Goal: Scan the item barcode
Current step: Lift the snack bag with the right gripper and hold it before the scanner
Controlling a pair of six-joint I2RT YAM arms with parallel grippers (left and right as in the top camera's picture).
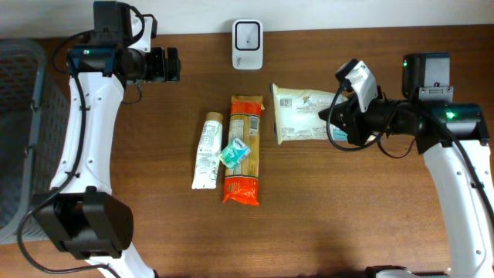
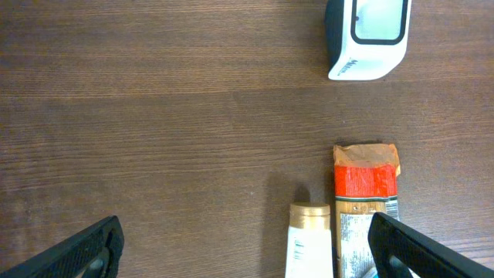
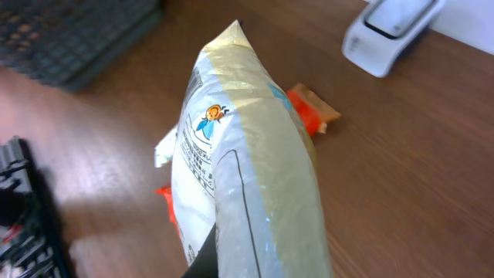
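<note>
A cream plastic bag (image 1: 301, 114) with printed text lies right of centre, and my right gripper (image 1: 340, 117) is shut on its right end. In the right wrist view the bag (image 3: 248, 166) fills the middle, edge-on, and seems raised off the wood; one dark finger (image 3: 205, 261) shows against it. The white barcode scanner (image 1: 247, 44) stands at the back centre, also seen as the scanner (image 3: 390, 27) and the scanner (image 2: 367, 35). My left gripper (image 1: 171, 64) hovers open at the back left, left of the scanner, with nothing between its fingers (image 2: 85, 251).
A white tube (image 1: 207, 150) and a long orange pasta packet (image 1: 244, 150) with a small teal packet (image 1: 234, 154) on top lie side by side mid-table. A dark mesh basket (image 1: 23, 131) stands at the left edge.
</note>
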